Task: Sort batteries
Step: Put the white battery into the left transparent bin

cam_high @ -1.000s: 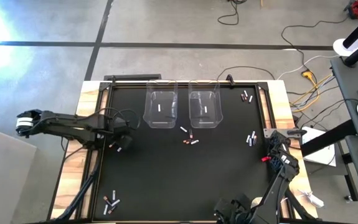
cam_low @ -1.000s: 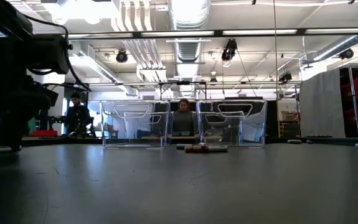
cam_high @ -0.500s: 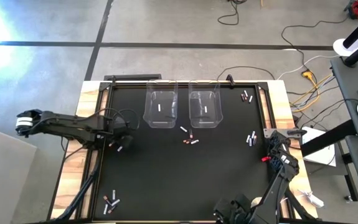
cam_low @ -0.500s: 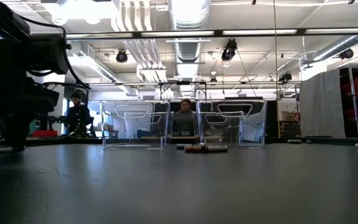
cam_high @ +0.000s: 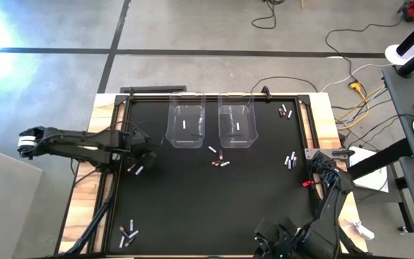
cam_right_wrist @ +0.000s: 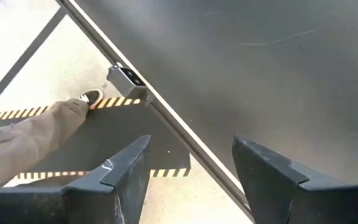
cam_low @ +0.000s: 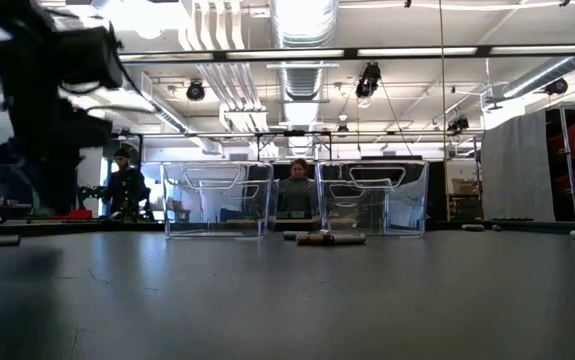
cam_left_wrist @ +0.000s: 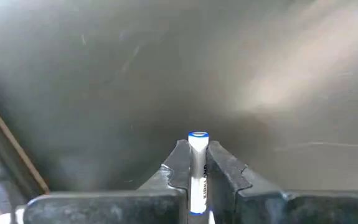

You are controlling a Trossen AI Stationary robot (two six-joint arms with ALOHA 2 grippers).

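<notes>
My left gripper (cam_high: 139,154) hovers over the black table's left part, shut on a silvery-white battery with a blue ring at its end (cam_left_wrist: 198,138). Another battery (cam_high: 138,170) lies on the mat just below it. More batteries lie in the middle (cam_high: 219,160), at the right (cam_high: 291,160), at the far right (cam_high: 286,111) and at the near left (cam_high: 127,233). Two clear bins (cam_high: 185,126) (cam_high: 236,126) stand at the far edge, each with one white battery inside. My right gripper (cam_right_wrist: 191,149) hangs open and empty over the table's near edge. My left gripper pinches the white battery by its long sides (cam_left_wrist: 197,167) between its two fingers. The battery lies along the fingers, and its blue-ringed end sticks out past the fingertips. The fingers point steeply down, and the battery is lifted clear of the mat.
The table's metal frame rail (cam_right_wrist: 166,118) runs under my right gripper; beyond it a person's leg and shoe (cam_right_wrist: 73,115) stand on the floor. People (cam_low: 294,195) sit behind the bins. A red piece (cam_high: 306,183) shows by my right arm.
My left gripper has shut on a white battery on the mat and then risen with it, drawing slightly toward the far left; the battery is now clear of the table. My right gripper has risen, still open.
</notes>
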